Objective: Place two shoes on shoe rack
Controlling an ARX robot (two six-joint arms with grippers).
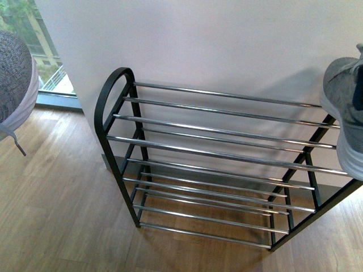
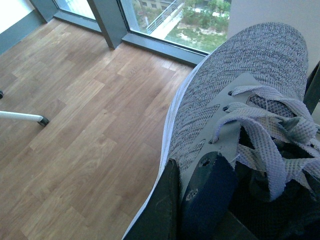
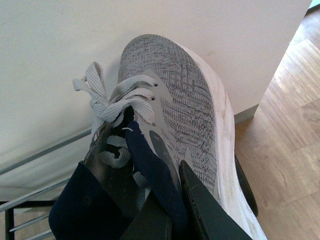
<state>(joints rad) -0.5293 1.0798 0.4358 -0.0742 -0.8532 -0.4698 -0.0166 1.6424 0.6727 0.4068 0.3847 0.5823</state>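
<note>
**Both shoes gripped and off the floor; neither released on the rack yet.**

The left fingers [image 2: 167,210] are clamped on the collar of the left shoe [image 2: 240,90], which is held over the floor [image 1: 51,215], well left of the rack [image 1: 227,133]. The right fingers [image 3: 202,210] are clamped on the collar of the right shoe [image 3: 185,100], which is at the right end of the top tier; contact with the bars cannot be determined. Each shoe should be lowered sole-flat across several bars, so that neither toe nor heel drops between them, and released only once supported. Clearance from the wall [image 1: 227,39] behind should be allowed.
</note>
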